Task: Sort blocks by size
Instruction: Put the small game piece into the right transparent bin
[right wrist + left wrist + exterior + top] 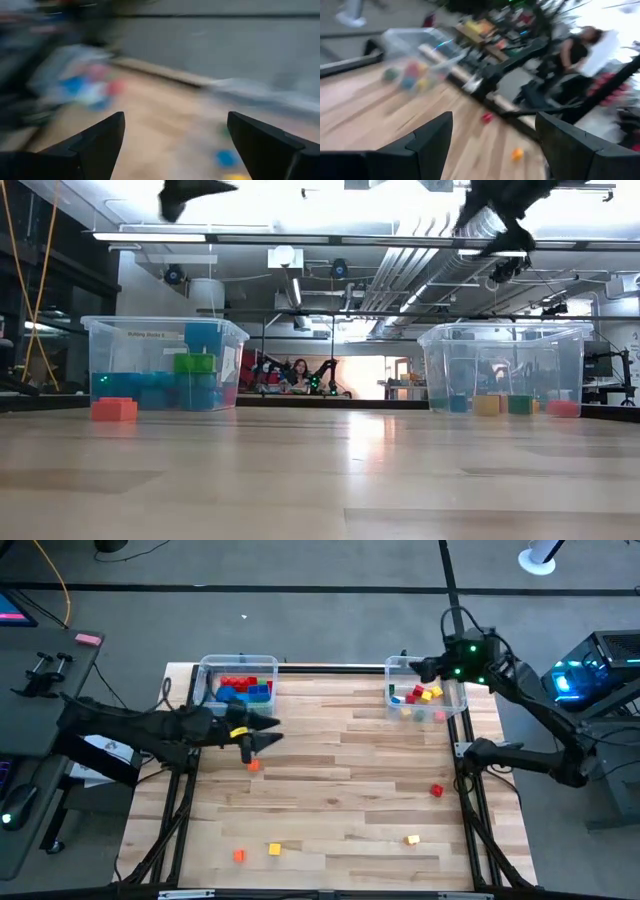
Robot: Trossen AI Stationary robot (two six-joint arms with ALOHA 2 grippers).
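Pale wood-plank table (330, 800), clear plastic bins (238, 680), scattered cubic blocks (437, 790).

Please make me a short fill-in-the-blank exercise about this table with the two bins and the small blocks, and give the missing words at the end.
1. The right pincer hangs over the bin on the table's ____ side.
2. The fingers of the right pincer stand ____, with nothing between them.
3. The block beside the left pincer is ____ in colour.
4. The left bin holds mostly red and ____ blocks.

Missing words: right; open; orange; blue
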